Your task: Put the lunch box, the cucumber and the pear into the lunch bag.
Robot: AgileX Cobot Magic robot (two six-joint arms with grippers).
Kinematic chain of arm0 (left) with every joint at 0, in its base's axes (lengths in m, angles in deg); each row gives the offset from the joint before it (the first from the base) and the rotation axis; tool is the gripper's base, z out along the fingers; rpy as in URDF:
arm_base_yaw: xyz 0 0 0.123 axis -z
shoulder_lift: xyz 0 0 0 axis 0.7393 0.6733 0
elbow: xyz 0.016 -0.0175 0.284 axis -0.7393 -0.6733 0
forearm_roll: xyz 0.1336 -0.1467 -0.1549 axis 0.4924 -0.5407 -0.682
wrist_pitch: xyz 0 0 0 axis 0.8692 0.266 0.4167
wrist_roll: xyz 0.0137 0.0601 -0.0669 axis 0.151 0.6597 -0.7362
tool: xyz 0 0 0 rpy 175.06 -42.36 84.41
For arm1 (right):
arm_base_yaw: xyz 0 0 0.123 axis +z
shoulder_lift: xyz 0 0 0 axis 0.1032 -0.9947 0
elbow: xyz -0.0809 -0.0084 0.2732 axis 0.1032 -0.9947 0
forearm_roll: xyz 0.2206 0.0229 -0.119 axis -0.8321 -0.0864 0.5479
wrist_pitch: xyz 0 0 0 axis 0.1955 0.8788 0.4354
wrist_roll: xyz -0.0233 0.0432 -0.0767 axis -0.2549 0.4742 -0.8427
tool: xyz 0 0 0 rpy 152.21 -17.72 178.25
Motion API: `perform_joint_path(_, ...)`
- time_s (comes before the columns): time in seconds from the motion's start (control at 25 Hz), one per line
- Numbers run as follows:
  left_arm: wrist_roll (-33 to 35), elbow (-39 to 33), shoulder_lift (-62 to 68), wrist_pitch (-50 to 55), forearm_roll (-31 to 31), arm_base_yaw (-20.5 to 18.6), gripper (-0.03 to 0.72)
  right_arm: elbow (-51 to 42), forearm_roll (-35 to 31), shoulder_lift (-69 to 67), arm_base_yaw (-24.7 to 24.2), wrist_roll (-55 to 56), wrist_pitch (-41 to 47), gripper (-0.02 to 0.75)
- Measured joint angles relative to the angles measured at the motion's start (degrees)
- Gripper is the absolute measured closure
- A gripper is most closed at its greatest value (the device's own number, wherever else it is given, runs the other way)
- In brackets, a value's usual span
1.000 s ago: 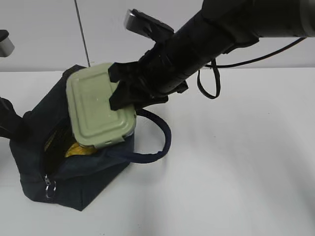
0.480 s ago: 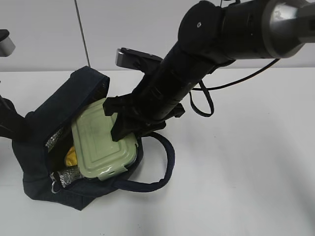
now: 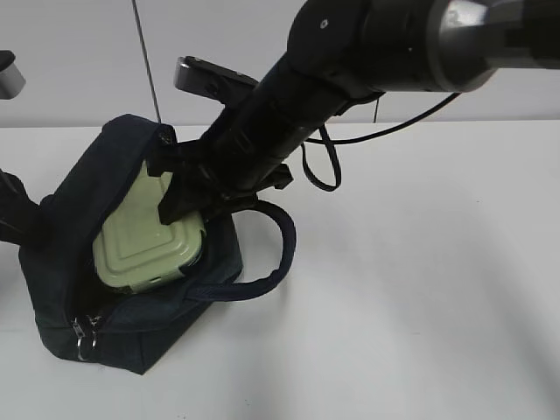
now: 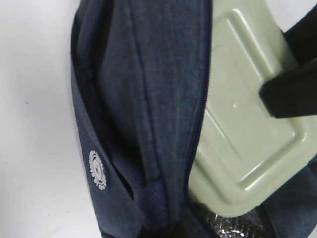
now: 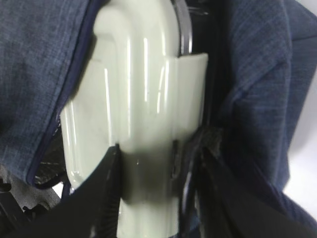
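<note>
The navy lunch bag (image 3: 131, 337) stands open on the white table at the left. The lunch box (image 3: 144, 245) with its pale green lid sits tilted in the bag's mouth, partly inside. My right gripper (image 3: 188, 197) is shut on the box's far end; in the right wrist view (image 5: 144, 148) both fingers clamp the lid (image 5: 133, 99) between bag walls (image 5: 44, 59). My left gripper (image 3: 26, 223) pinches the bag's left edge; in the left wrist view the bag fabric (image 4: 143, 99) bunches toward the frame's bottom beside the box (image 4: 247, 139). The pear and cucumber are hidden.
The bag's strap handle (image 3: 271, 262) loops out to the right above the table. The metal zipper pull (image 3: 85, 337) hangs at the bag's front corner. A black cable (image 3: 319, 166) dangles from the right arm. Silver lining (image 4: 233, 228) shows inside the bag.
My right gripper has moved down and left with the lunch box, from above the bag into its mouth. The yellow item seen inside earlier is now covered by the box.
</note>
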Motion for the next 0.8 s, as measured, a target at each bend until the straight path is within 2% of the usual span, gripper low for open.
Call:
perform_joint_path(0.32,0.0,0.0,0.0,-0.2,0.0,0.0,0.687,3.2,-1.3,-3.2,1.4,0.0,0.2,0.448)
perform_joint_path(0.44,0.0,0.0,0.0,-0.2,0.0,0.0,0.687,3.2,-2.6,-3.5,1.4,-0.9,0.2,0.379)
perform_joint_path(0.56,0.0,0.0,0.0,-0.3,0.1,0.0,0.687,3.3,-8.1,-3.6,1.4,-6.5,0.4,0.296)
perform_joint_path(0.68,0.0,0.0,0.0,-0.3,0.1,0.0,0.687,4.4,-12.1,-3.6,1.8,-10.2,0.9,0.263)
perform_joint_path(0.8,0.0,0.0,0.0,-0.3,0.0,0.0,0.687,5.6,-12.3,-3.6,1.9,-11.0,2.1,0.253)
